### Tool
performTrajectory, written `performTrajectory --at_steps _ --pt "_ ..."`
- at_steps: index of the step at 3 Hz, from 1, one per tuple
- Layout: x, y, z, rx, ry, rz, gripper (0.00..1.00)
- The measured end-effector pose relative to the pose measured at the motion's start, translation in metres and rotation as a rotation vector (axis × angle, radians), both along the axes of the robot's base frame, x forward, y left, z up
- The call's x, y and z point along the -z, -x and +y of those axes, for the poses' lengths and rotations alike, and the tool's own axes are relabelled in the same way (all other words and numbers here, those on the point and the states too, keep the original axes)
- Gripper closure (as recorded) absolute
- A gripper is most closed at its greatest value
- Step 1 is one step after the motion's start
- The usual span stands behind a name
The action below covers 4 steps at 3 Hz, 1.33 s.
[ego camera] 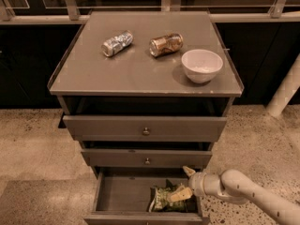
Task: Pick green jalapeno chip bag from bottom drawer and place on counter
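Gripper: pale two-finger gripper (184, 183), spread wide, inside the deep grey metal bottom drawer (117, 193).
Bag: crinkly green foil chip bag (164, 200), partly covered by one finger (180, 194).

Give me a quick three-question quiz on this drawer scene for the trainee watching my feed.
1. True or false: the green jalapeno chip bag lies on the counter.
2. Which sits nearest the counter's right-hand edge in the camera view? A) crushed silver can B) brownish-gold can C) white bowl
3. Fill in: the open gripper is down in the bottom drawer, with one finger lying across the ____.

Key: 1 false, the bag is in the bottom drawer; 2 C; 3 chip bag.
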State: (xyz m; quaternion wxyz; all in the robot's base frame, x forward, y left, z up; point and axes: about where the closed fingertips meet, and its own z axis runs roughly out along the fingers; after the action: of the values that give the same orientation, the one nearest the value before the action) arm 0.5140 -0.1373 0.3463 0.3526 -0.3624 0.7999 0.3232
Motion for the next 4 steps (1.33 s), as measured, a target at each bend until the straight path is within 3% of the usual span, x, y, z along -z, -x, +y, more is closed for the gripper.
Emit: performTrajectory --at_steps 1,3,4 --pt "-0.001 -0.022 -0.01 -0.057 0.066 -0.137 0.0" --pt "-0.001 -0.019 -0.01 -0.057 0.066 -0.136 0.0" --pt "0.002 -0.003 -0.008 -0.04 0.076 -0.114 0.0"
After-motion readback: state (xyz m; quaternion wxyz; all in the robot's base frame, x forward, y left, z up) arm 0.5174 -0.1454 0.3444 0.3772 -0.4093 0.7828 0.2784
